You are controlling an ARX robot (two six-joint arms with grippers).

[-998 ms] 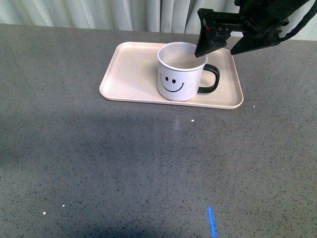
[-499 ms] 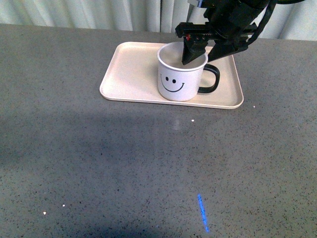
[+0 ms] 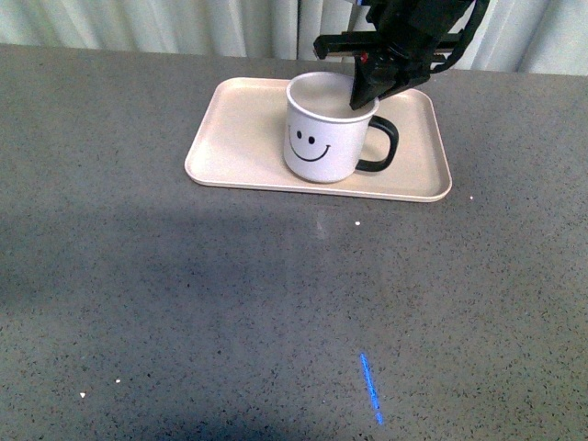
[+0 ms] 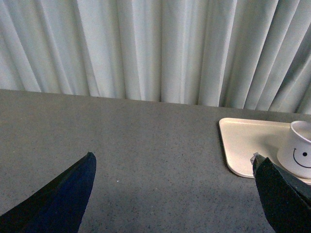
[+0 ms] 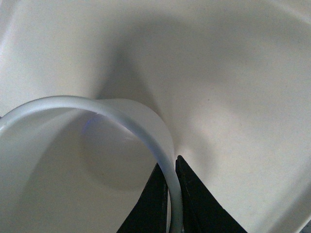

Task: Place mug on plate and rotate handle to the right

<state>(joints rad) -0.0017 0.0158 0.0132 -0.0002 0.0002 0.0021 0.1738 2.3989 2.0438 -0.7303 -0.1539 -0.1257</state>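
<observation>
The white mug (image 3: 323, 133) with a black smiley face stands on the pale pink plate (image 3: 239, 129), slightly tilted. Its black handle (image 3: 384, 147) points to the right in the front view. My right gripper (image 3: 364, 95) is shut on the mug's rim at its back right, one finger inside and one outside; the right wrist view shows the rim (image 5: 146, 131) pinched between my fingertips (image 5: 187, 194). My left gripper (image 4: 172, 194) is open and empty over bare table, left of the plate (image 4: 248, 141); the mug (image 4: 299, 150) shows at the edge of that view.
The grey speckled table (image 3: 230, 294) spreads in front of the plate. White curtains (image 4: 155, 48) hang behind the table's far edge. A blue light streak (image 3: 369, 388) lies on the table near the front.
My right gripper came down from the right, closed on the mug's rim, and the mug shifted slightly left and tilted. The smiley face now sits a little further left.
</observation>
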